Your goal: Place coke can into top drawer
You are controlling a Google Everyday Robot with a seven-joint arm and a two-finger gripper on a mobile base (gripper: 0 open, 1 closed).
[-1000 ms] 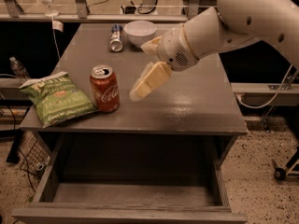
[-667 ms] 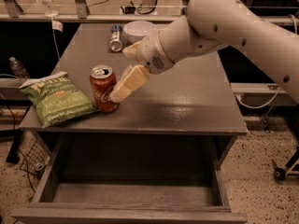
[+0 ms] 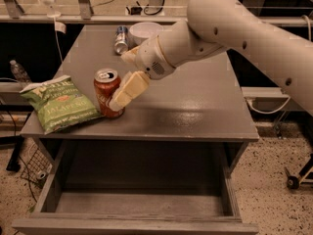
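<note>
The robot's gripper (image 3: 122,94) is now moving in around the right side of the coke can (image 3: 106,91) at left-centre of the frame. It has swung leftward from the middle of the grey surface (image 3: 195,102), where it was hanging a second ago. The white arm (image 3: 230,28) is reaching down from the upper right and is now covering more of the back of the surface than before. The gripper is wide open, not clamped on the can.

The coke can is standing upright in the same spot as in the earlier frames, near the front edge of the surface and left of its middle. The green chip bag (image 3: 58,104) is also lying where it was, just beside the can on the left, filling the front left corner with its left end reaching the side edge. At the far edge, a silver-and-blue can (image 3: 121,39) is lying on its side next to a white bowl (image 3: 145,32), well apart from the coke can.

Open grey surface is stretching to the right of the can as far as the right edge. Below the front edge, the top drawer (image 3: 137,225) is standing pulled out across the bottom of the frame, its front panel running along the lower border and its interior facing up, directly beneath and forward of the can.
</note>
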